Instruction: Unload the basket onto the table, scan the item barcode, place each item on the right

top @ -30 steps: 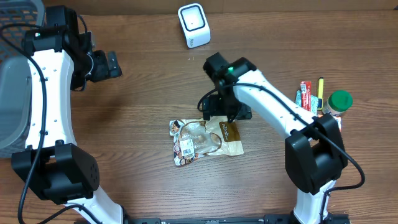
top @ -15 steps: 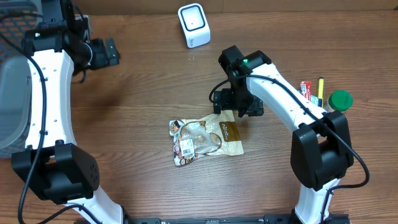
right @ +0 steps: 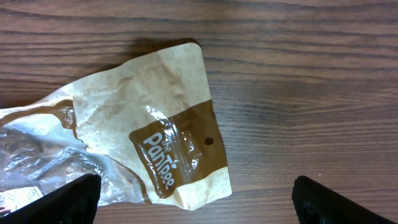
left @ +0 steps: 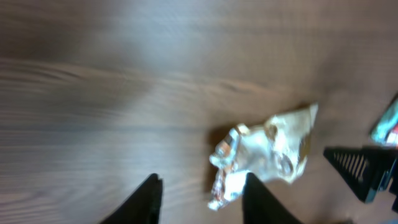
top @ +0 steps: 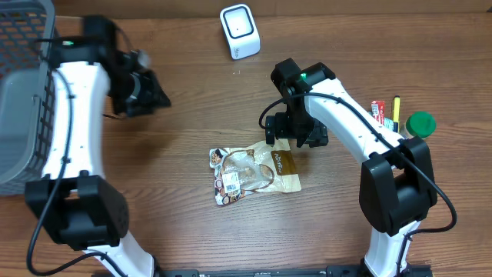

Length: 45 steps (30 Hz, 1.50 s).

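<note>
Right claw (right: 196, 205) hangs spread above a crumpled, clear-windowed snack pouch (right: 155, 124).

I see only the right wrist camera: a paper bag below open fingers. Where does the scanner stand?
Observer: The white scanner stands near the table's far edge, well beyond the bag.
Operator: Does the bag show a barcode?
Observer: A white sticker lies face up on its clear end; the print is too small to read.
Operator: And the left gripper?
Observer: It hangs empty over bare wood, toward the basket side.
</note>
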Each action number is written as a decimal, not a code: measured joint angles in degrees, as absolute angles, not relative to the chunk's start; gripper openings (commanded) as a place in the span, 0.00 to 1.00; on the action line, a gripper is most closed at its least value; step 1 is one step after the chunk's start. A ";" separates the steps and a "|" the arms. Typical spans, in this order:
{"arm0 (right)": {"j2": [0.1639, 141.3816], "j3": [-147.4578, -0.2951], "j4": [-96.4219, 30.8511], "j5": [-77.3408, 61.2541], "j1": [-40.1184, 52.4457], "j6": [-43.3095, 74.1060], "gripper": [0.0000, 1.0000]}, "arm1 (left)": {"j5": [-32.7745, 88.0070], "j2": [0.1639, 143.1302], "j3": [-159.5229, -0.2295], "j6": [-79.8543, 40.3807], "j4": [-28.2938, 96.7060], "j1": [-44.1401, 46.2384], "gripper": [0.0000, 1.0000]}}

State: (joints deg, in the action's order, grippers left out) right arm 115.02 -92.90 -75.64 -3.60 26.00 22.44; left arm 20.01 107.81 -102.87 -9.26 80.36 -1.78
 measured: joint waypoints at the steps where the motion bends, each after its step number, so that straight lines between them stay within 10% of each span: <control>1: 115.02 -92.90 -75.66 -3.60 26.00 22.44 1.00 | 20.18 107.81 -101.23 -9.23 79.90 0.21 0.48; 5: 115.02 -92.90 -75.70 -3.60 26.00 22.44 1.00 | 20.88 107.87 -94.85 -9.28 76.42 7.75 0.66; 45: 115.02 -92.88 -76.18 -6.61 26.02 22.26 1.00 | 7.07 107.92 -69.78 -32.69 49.87 26.22 0.56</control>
